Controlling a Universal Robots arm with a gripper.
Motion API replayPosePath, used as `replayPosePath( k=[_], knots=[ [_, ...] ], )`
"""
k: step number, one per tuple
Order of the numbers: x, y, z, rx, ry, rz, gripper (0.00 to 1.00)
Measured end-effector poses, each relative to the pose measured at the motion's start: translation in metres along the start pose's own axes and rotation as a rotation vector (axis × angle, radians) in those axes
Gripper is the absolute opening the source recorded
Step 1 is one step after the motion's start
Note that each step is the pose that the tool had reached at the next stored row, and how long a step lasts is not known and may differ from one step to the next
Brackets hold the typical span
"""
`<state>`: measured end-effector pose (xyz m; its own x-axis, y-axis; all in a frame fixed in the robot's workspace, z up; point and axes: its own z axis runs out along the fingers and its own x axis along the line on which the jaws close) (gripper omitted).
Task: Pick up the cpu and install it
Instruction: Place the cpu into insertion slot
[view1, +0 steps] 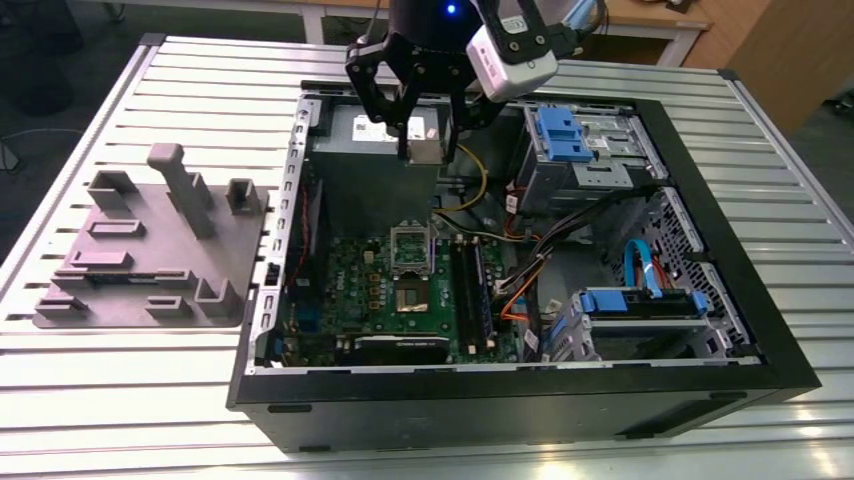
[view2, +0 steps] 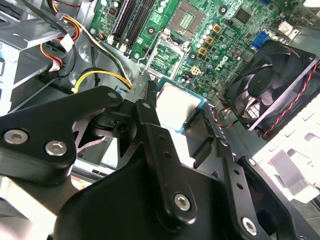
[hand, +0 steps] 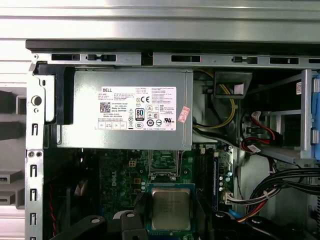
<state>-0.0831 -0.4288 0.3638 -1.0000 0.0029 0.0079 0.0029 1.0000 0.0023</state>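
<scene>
A ribbed, silvery metal bench (view1: 134, 400) carries everything. Toward its edge on the exterior view's left lies a matt grey moulded fixture tray (view1: 147, 262) with blocky posts and slots. Just beside it stands an open computer case (view1: 534, 402), a black-walled rectangle with a perforated steel frame.

Inside the case, against its far wall, sits a plain grey sheet-metal power supply box (view1: 371, 185) with a white label. In front of it lies the green motherboard (view1: 358, 290), studded with small components and carrying a square metal-framed socket (view1: 411, 296) with a dark centre.

The gripper (view1: 424, 150), with its black, jointed metal fingers (view2: 150, 107), hangs above the case interior near the power supply box, clamped on the cpu (view1: 424, 151). The cpu is clear of the motherboard. In both wrist views the cpu (hand: 171, 209) is a thin flat square with a dull silvery lid and a blue-green rim, pinched at two opposite edges.

A round black plastic fan (view2: 272, 92) stands beside the motherboard. Toward the case's edge on the exterior view's right are steel drive cages (view1: 574, 135) with glossy blue plastic latches, and loose coloured cables (view1: 527, 285).
</scene>
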Motion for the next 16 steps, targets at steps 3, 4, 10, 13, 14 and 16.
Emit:
replayPosePath(
  k=[3, 4, 10, 13, 14, 16],
  knots=[
    [0.0000, 0.0000, 0.0001, 0.0000, 0.0000, 0.000, 0.47],
    [0.0000, 0.0000, 0.0001, 0.0000, 0.0000, 0.000, 0.47],
    [0.0000, 0.0000, 0.0002, 0.0000, 0.0000, 0.000, 0.47],
    [-0.0001, 0.0000, 0.0006, 0.0010, -0.0001, 0.000, 0.47],
    [-0.0001, -0.0001, 0.0007, 0.0026, -0.0001, 0.000, 0.47],
    [0.0000, -0.0002, 0.0011, 0.0067, -0.0001, 0.000, 0.47]
  ],
)
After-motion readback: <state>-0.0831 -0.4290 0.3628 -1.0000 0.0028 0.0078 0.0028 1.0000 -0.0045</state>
